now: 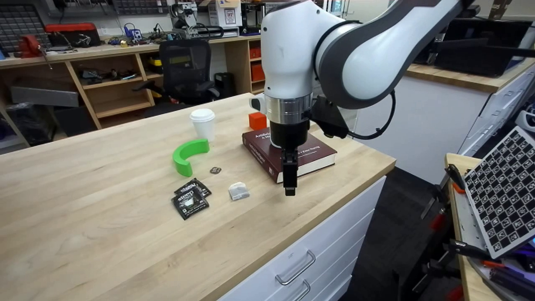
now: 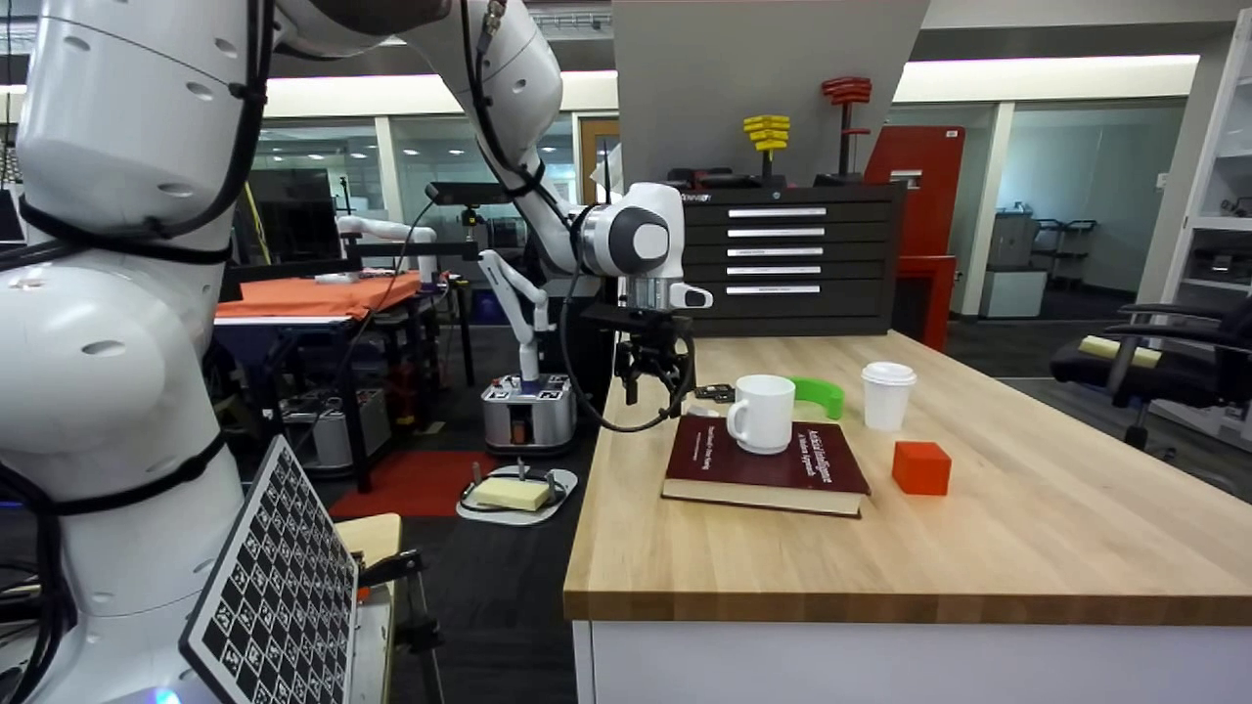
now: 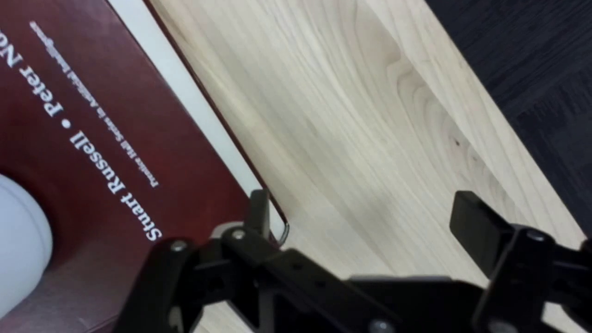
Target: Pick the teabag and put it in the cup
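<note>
In exterior view: pale papery teabag [image 1: 239, 191] flat on wood-grained tabletop [image 1: 104, 200], near glossy black square packets [image 1: 190, 202] and smooth green arc [image 1: 181, 156]; angular black gripper [image 1: 290, 191] hangs apart from teabag. In exterior view: smooth cylindrical white mug [image 2: 768, 416] upright on maroon hardback book [image 2: 706, 460]. Wrist view: blocky matte fingers [image 3: 478, 226] spread wide, pale wood grain between.

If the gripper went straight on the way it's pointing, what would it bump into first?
Probably the table: the gripper points down beside the book. One finger lines up near its corner in the wrist view, so might clip it first; depth is unclear.
</note>
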`<state>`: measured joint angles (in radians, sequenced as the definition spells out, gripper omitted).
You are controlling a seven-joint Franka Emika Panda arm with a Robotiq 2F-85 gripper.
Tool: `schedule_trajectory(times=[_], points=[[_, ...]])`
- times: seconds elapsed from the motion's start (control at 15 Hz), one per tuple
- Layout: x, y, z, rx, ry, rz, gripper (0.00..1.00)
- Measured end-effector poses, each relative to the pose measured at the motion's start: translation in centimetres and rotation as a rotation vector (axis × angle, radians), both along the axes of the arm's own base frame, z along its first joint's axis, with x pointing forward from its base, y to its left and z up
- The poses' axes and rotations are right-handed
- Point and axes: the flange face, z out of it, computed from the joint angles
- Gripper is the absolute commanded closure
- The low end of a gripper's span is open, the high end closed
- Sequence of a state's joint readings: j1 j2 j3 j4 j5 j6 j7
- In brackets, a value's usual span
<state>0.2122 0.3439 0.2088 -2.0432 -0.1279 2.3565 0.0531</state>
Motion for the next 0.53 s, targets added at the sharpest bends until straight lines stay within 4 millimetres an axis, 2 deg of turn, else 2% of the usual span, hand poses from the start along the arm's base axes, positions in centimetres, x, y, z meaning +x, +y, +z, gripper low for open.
schedule_trajectory(times=[0.53], points=[[5.1, 1.9, -1.2, 0.027, -0.035, -0.004, 0.00]])
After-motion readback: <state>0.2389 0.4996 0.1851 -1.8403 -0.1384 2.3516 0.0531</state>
